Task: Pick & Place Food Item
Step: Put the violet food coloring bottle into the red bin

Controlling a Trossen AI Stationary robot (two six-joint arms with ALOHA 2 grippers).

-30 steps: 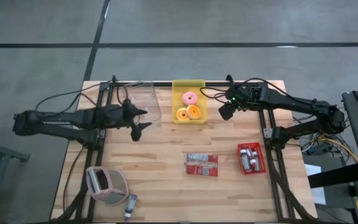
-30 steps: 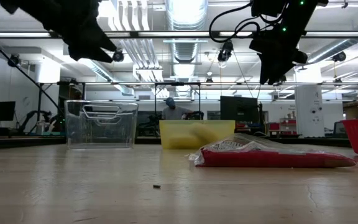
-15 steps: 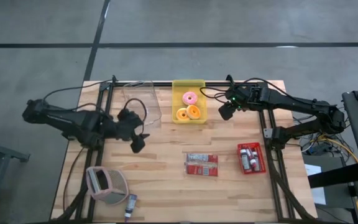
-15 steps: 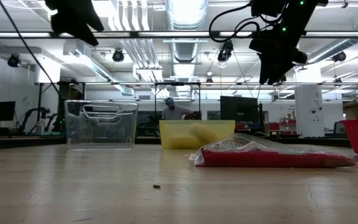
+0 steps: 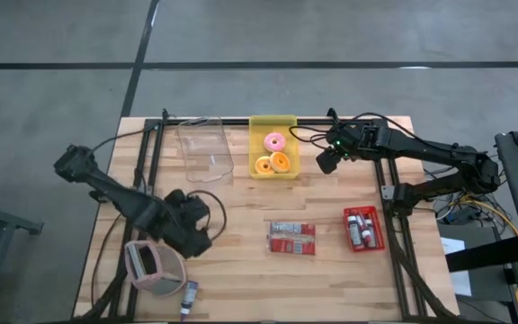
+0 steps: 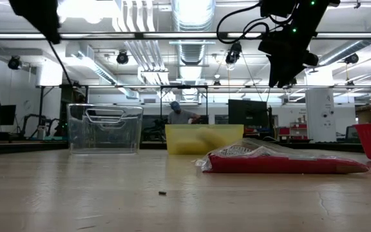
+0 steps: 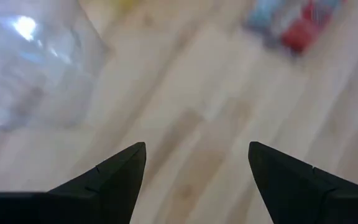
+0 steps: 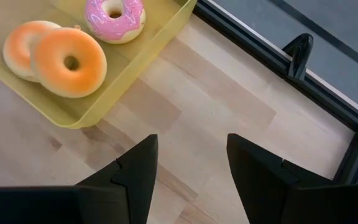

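Note:
A yellow tray (image 5: pixel 273 148) at the far middle of the table holds a pink donut (image 8: pixel 115 17) and two orange donuts (image 8: pixel 67 61). A clear bin (image 5: pixel 205 148) stands to its left. A red and white food packet (image 5: pixel 292 238) lies flat on the table's middle. My right gripper (image 8: pixel 192 137) hovers open over bare wood just right of the tray, high above the table (image 6: pixel 282 74). My left gripper (image 5: pixel 196 236) hangs open over the left half of the table, with only bare wood between its fingers (image 7: pixel 196 146).
A red tray (image 5: pixel 363 228) with small bottles sits at the right. A pink and grey pouch-like item (image 5: pixel 154 266) and a small tube (image 5: pixel 189 297) lie at the near left corner. Black frame rails (image 8: pixel 272 68) run along the far edge and both sides.
My left gripper has swung from beside the clear bin toward the table's near edge and has tipped further downward, staying open. In the low view it has moved toward the picture's upper left. My right gripper has kept still.

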